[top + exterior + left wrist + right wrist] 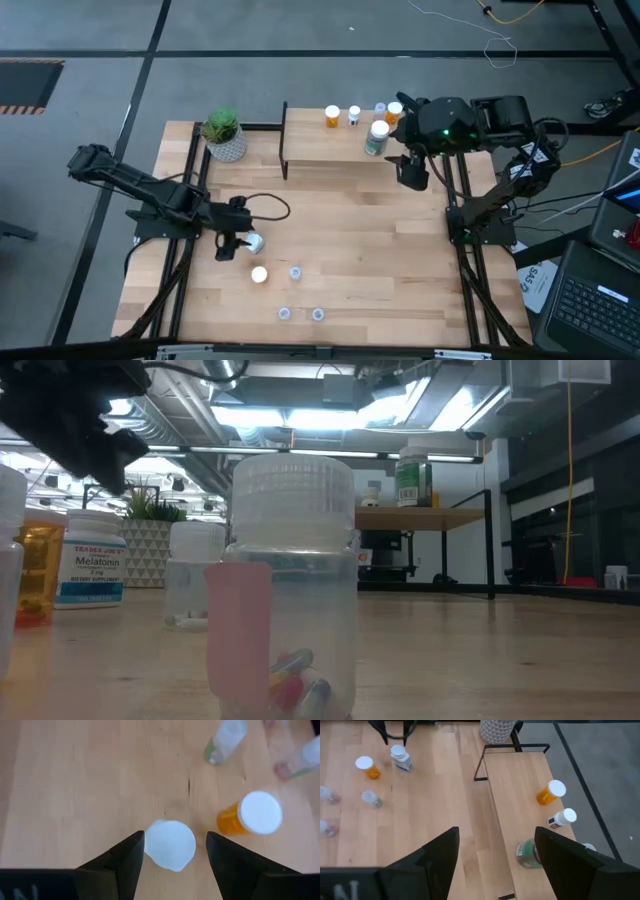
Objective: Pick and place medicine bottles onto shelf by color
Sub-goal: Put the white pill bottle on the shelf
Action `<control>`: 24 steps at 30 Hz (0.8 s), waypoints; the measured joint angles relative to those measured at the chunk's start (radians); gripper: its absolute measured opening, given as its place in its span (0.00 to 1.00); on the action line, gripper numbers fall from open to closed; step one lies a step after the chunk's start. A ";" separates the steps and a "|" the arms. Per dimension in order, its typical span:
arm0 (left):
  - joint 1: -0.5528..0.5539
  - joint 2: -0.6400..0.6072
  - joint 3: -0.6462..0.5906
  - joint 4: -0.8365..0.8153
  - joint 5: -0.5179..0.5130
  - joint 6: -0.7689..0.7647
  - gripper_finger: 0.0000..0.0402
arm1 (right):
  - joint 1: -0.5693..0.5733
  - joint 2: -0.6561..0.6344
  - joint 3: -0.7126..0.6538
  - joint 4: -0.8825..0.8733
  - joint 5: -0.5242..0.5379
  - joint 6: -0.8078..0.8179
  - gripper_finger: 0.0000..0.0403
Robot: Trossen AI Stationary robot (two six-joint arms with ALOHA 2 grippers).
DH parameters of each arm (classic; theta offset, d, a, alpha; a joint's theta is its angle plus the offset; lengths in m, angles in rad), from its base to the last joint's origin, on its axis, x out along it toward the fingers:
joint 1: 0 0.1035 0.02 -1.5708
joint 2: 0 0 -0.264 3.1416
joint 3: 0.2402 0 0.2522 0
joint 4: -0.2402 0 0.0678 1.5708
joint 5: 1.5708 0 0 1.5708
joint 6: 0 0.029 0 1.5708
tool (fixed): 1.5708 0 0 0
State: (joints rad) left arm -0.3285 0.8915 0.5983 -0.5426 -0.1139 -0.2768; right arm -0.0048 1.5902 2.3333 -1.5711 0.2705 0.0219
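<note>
left gripper (172,852) part open above white bottle (170,845) — not yet touching

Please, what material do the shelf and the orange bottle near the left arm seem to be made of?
The shelf: light wood top, matte, with visible grain, on thin black legs, probably metal. The orange bottle: likely translucent plastic, since light glows through its body, with an opaque white cap, smooth and slightly glossy.

Shelf (330,150): five bottles, two orange. Table below shelf: one white, one orange, three clear.
</note>
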 joint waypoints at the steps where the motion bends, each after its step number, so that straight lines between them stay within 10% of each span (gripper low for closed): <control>1: -0.004 0.014 0.000 0.001 0.000 0.000 0.52 | 0.000 0.000 0.000 0.000 -0.003 0.000 0.65; 24: -0.022 0.102 0.000 0.008 0.025 -0.098 0.63 | 0.000 0.000 0.000 0.000 -0.010 -0.005 0.65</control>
State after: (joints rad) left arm -0.3500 0.9932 0.5987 -0.5343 -0.0892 -0.3749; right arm -0.0048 1.5902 2.3333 -1.5711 0.2604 0.0174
